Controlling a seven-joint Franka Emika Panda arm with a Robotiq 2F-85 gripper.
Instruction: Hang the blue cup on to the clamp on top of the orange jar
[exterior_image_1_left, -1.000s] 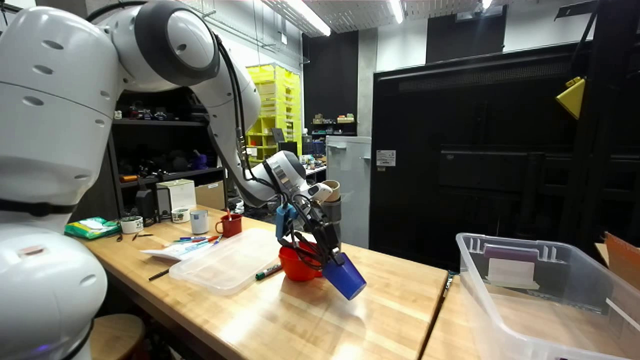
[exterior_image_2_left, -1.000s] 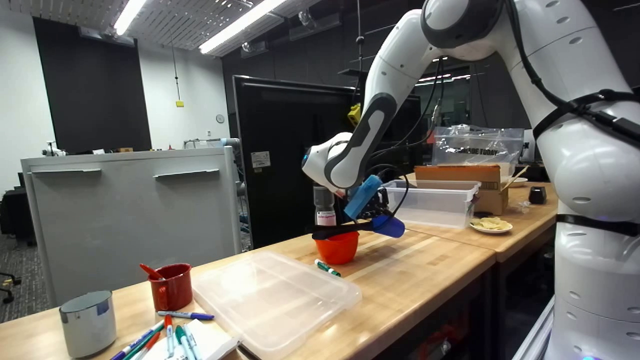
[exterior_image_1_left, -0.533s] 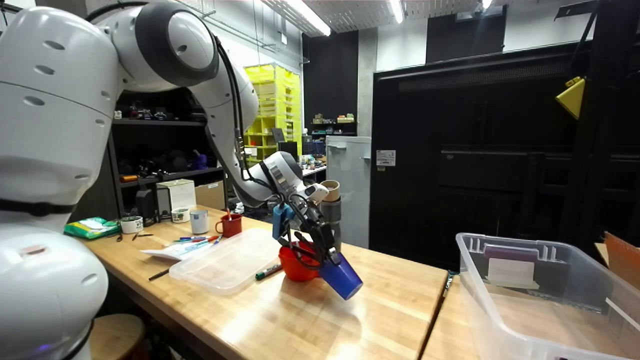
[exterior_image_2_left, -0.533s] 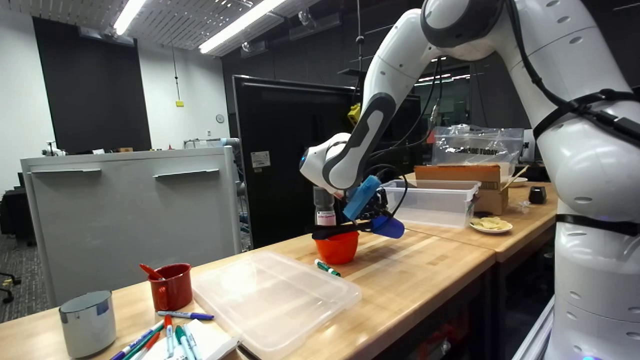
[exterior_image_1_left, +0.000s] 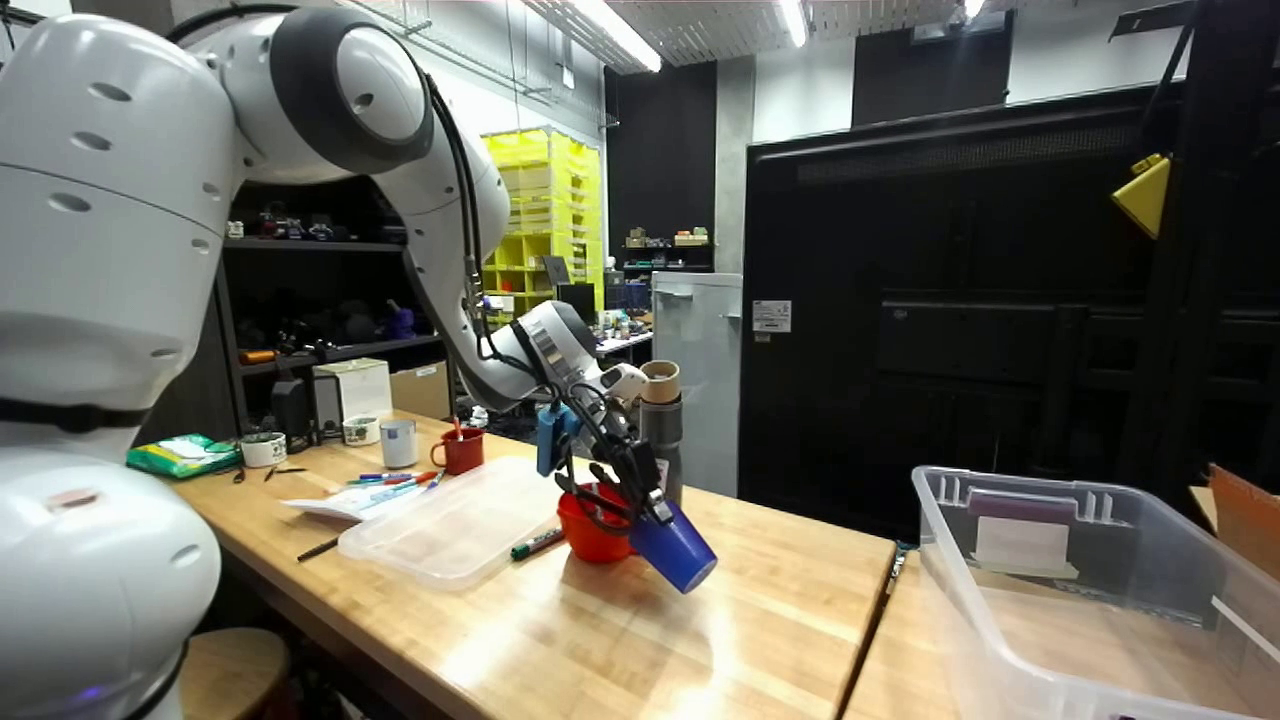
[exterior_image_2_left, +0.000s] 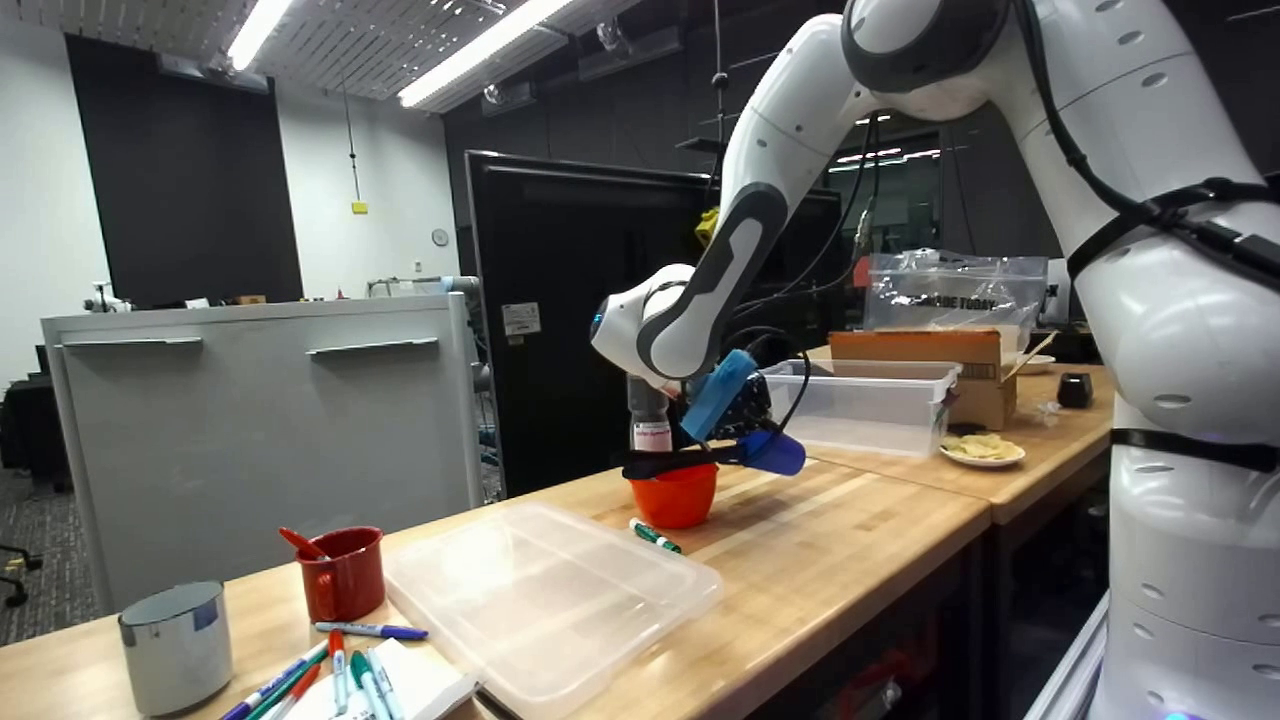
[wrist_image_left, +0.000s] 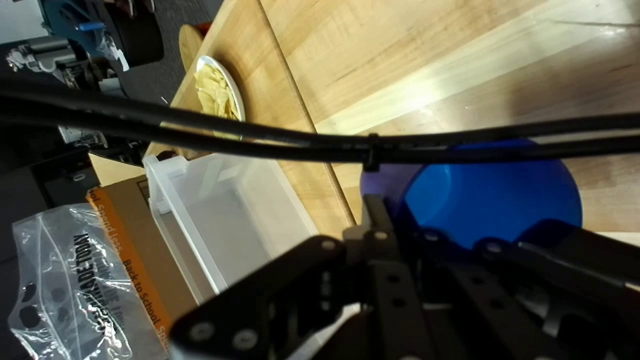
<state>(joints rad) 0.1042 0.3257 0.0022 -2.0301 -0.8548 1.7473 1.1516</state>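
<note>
The blue cup (exterior_image_1_left: 672, 546) hangs tilted in the air above the table, its base pointing down and away from the arm; it also shows in an exterior view (exterior_image_2_left: 776, 454). My gripper (exterior_image_1_left: 655, 508) is shut on the cup's wall near the rim. In the wrist view, the gripper (wrist_image_left: 395, 215) has one finger outside the cup (wrist_image_left: 490, 195) and one inside its mouth. The orange jar (exterior_image_1_left: 592, 535) stands upright right beside the cup and partly behind the gripper. A long black clamp (exterior_image_2_left: 655, 463) lies across the jar's mouth (exterior_image_2_left: 675, 500). The jar is out of the wrist view.
A green marker (exterior_image_1_left: 537, 545) and a clear flat lid (exterior_image_1_left: 450, 525) lie beside the jar. A tall grey bottle (exterior_image_2_left: 650, 420) stands behind it. A clear bin (exterior_image_1_left: 985, 620) and a plate of chips (exterior_image_2_left: 985, 458) are on the adjoining table. A red mug (exterior_image_2_left: 342, 578) stands further off.
The arm has moved slowly with the held cup, slightly leftward in both exterior views, closer to the jar, and slightly up. The jar and clamp have not moved.
</note>
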